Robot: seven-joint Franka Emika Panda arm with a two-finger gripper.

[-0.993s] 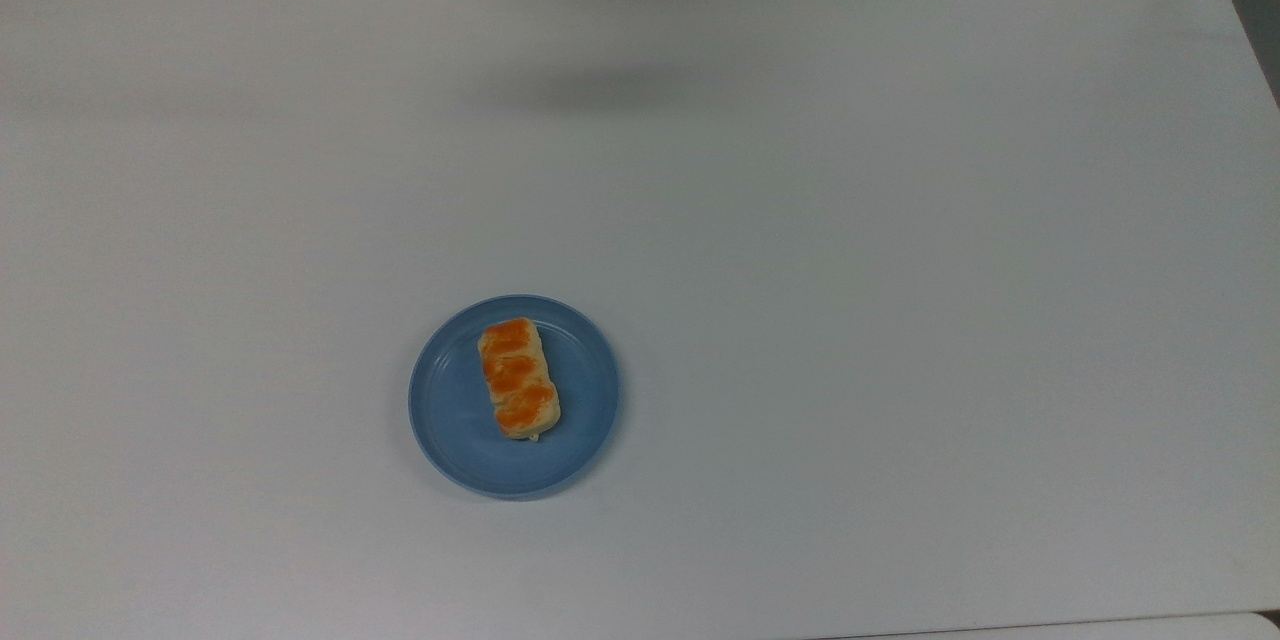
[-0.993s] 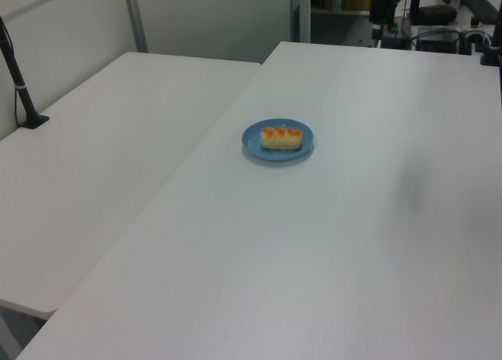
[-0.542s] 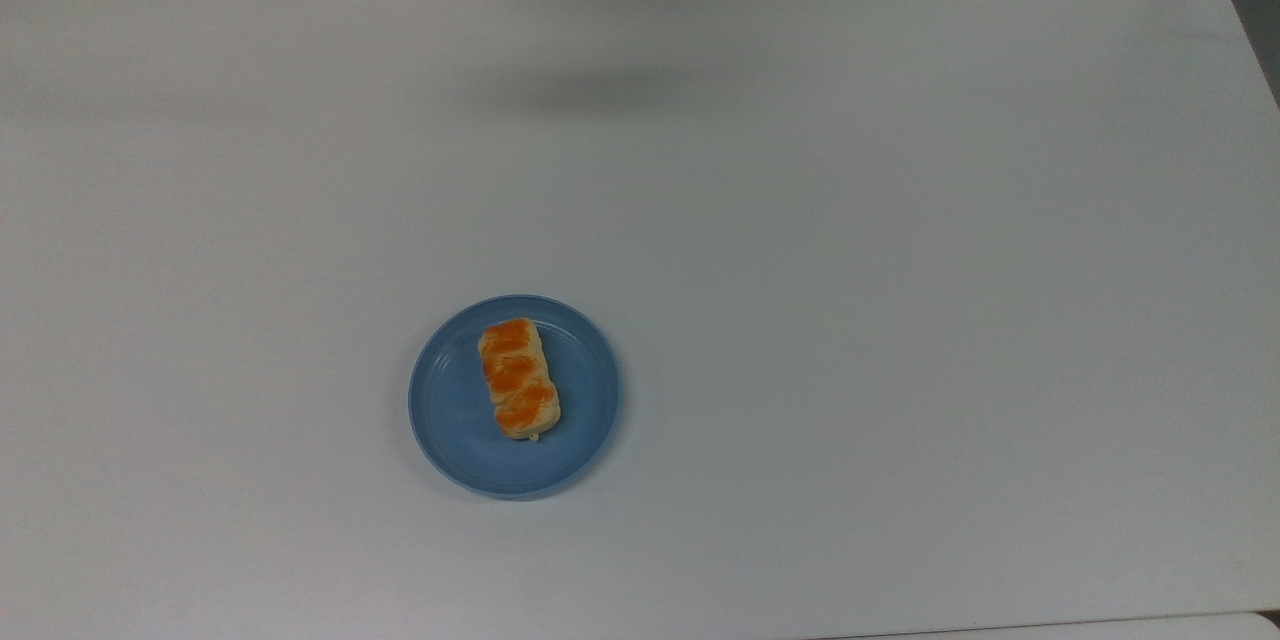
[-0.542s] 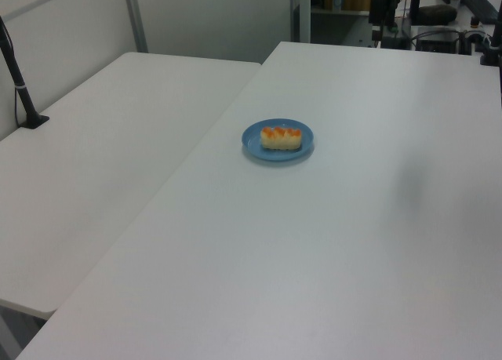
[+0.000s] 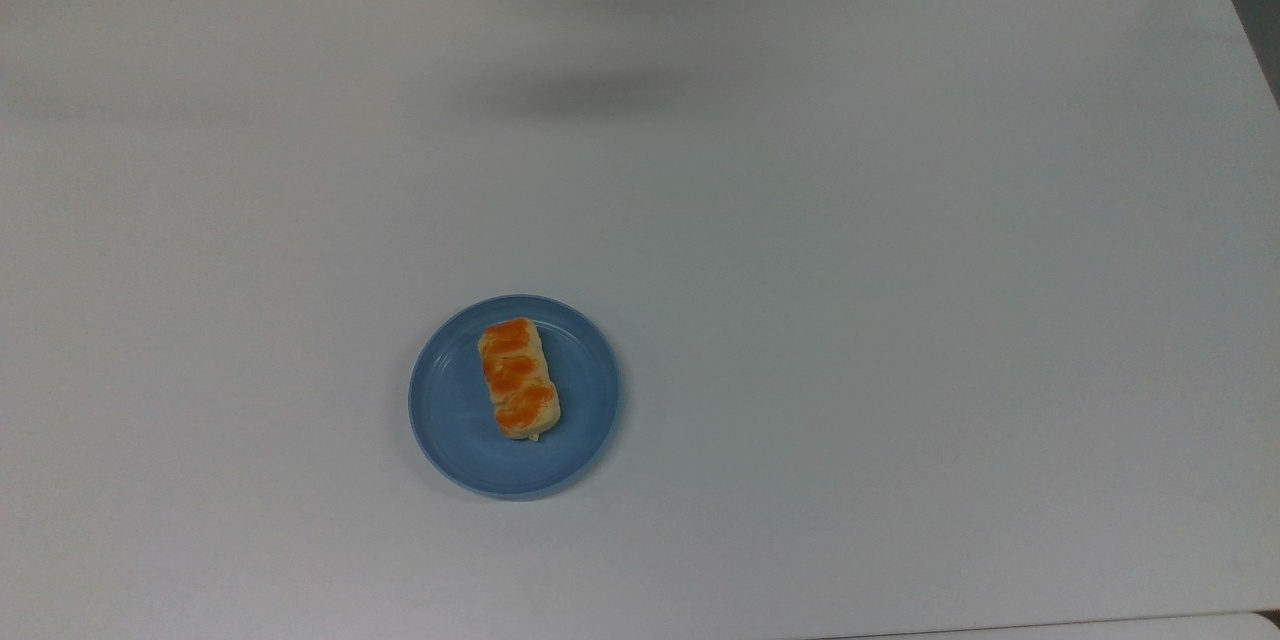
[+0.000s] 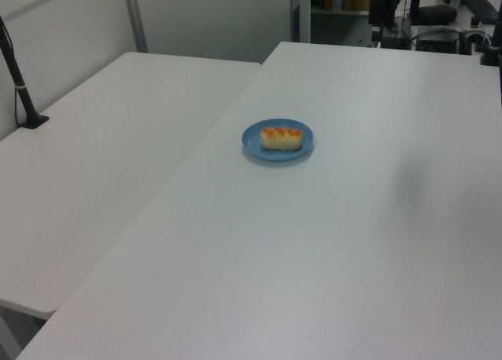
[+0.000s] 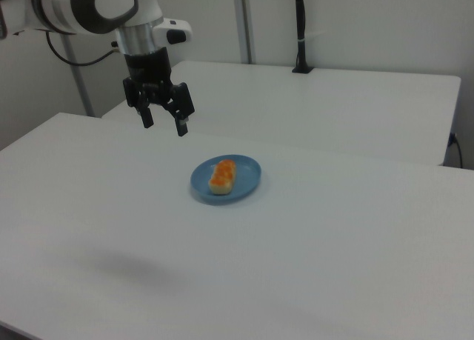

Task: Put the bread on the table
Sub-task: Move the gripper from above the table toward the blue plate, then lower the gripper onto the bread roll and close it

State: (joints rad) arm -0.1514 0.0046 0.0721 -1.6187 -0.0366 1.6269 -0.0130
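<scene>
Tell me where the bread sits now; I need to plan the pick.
The bread lies on the blue plate, left of centre in the top view's lower half, with the open tool hanging apart from it.

Worktop [image 5: 900, 270]: smooth, matt white, laminate-like, only soft shadows on it. Plate [image 5: 452, 420]: blue, smooth, slight satin sheen, faint concentric rings, looks plastic or glazed. Bread [image 5: 518, 378]: pale-tan crust, matt and soft-looking, three orange lumps on top with glazed, slightly shiny finish. Gripper [image 7: 163, 123]: black, matt, hard plastic or metal; arm [image 7: 96, 7] shell glossy white.
</scene>
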